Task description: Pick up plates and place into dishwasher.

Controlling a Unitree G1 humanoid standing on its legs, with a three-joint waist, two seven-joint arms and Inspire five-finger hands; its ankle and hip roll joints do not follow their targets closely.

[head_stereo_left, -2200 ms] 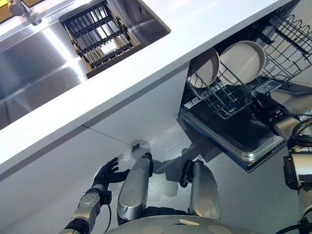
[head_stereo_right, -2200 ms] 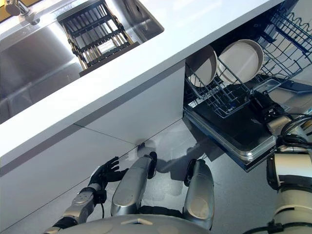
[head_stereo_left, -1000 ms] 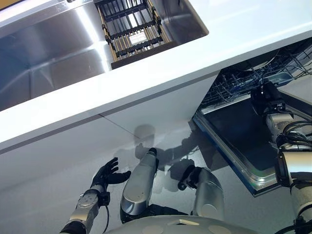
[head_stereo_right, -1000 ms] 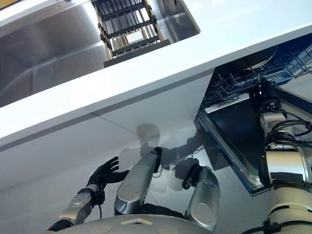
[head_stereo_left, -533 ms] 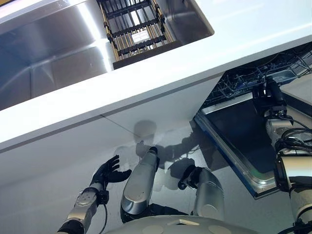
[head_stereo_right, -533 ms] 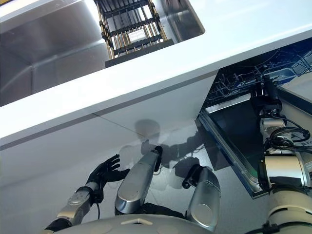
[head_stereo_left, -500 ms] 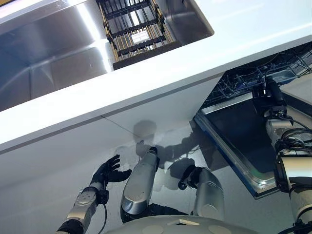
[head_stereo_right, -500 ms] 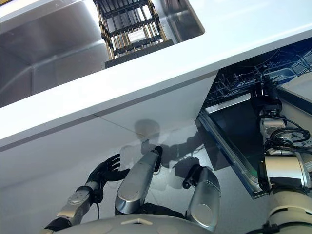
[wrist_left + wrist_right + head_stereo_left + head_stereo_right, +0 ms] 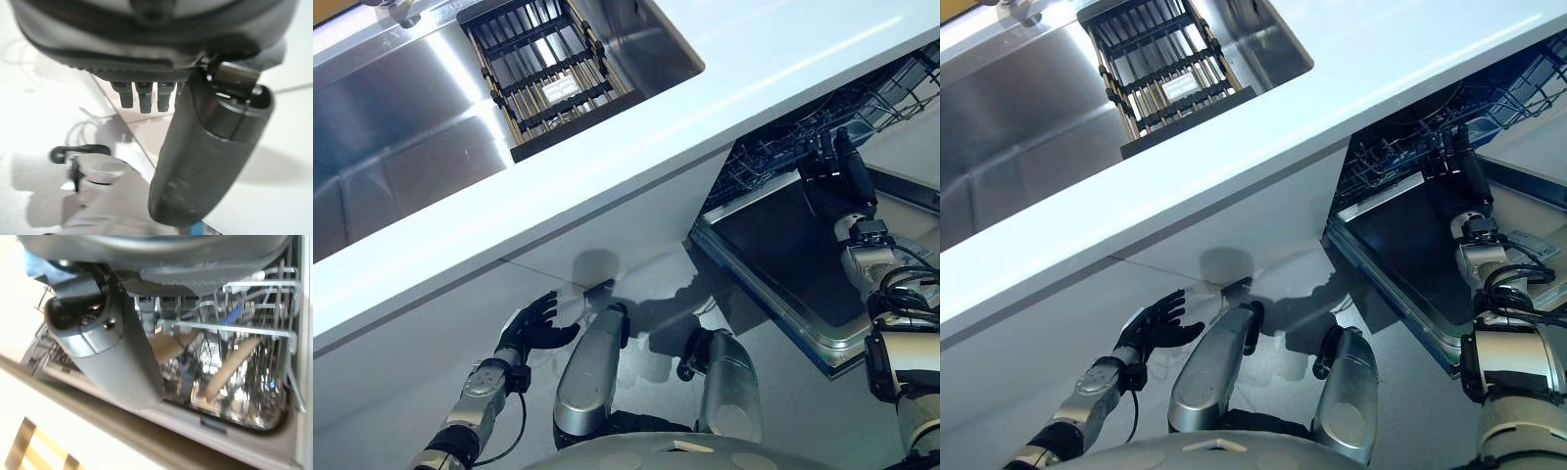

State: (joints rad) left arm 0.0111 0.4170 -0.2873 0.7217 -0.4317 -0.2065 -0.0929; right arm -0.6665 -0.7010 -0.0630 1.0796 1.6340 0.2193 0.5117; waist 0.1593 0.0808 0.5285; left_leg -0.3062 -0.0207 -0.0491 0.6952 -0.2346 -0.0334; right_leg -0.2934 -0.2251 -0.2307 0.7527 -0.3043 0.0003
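the dishwasher (image 9: 803, 255) stands open under the white counter (image 9: 744, 88), its wire rack (image 9: 254, 362) pushed in with plates (image 9: 230, 367) standing inside. the right hand (image 9: 837, 176) rests on the rack's front, fingers straight. the left hand (image 9: 533, 328) hangs low by the cabinet, far from the dishwasher, fingers spread and holding nothing. a black drying rack (image 9: 543, 69) sits in the sink (image 9: 401, 147).

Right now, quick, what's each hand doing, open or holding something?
Left hand: open, fingers spread, holding nothing, low by the cabinet front.
Right hand: open, fingers straight against the dishwasher rack, holding nothing.
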